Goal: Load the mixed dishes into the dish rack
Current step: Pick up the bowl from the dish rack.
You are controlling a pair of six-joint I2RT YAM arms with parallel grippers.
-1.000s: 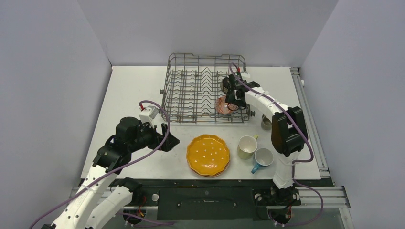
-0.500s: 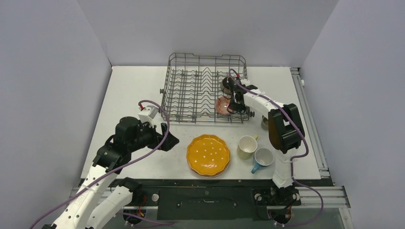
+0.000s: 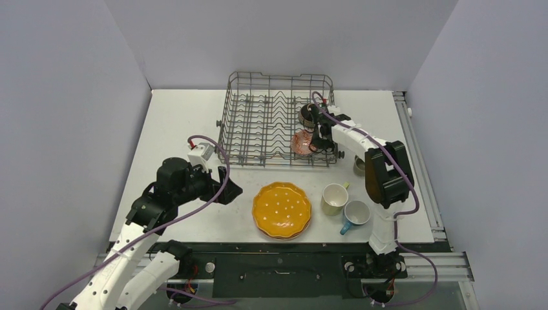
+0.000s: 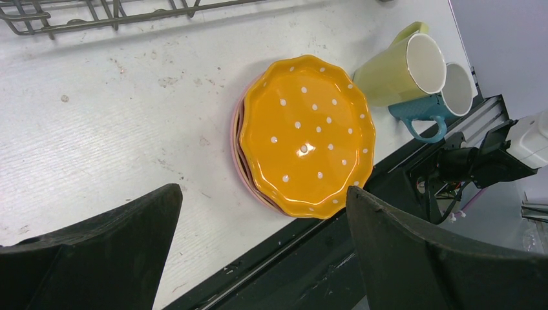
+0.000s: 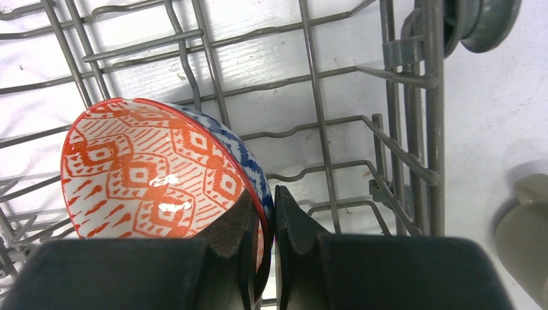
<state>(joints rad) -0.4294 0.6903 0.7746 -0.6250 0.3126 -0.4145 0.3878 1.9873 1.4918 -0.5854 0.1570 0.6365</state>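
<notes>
The grey wire dish rack (image 3: pixel 258 123) stands at the back of the table. My right gripper (image 5: pixel 266 203) is shut on the rim of the blue-white patterned bowl (image 5: pixel 152 171), orange inside, holding it tilted over the rack's front right corner (image 3: pixel 302 142). A dark brown bowl (image 3: pixel 306 115) sits in the rack behind it. An orange dotted plate (image 3: pixel 282 208) tops a stack near the front edge, also in the left wrist view (image 4: pixel 304 132). A pale-yellow mug (image 3: pixel 335 198) and a blue mug (image 3: pixel 355 214) stand right of it. My left gripper (image 3: pixel 225 187) is open and empty, left of the plates.
A grey mug (image 3: pixel 359 166) stands on the table right of the rack, partly hidden by my right arm; its edge shows in the right wrist view (image 5: pixel 526 226). The rack's side wheel (image 5: pixel 481 22) is close to my right gripper. The table's front edge (image 4: pixel 310 226) runs just in front of the plate stack.
My right gripper has moved slightly forward and lower into the rack with the patterned bowl. The left arm has not moved.
</notes>
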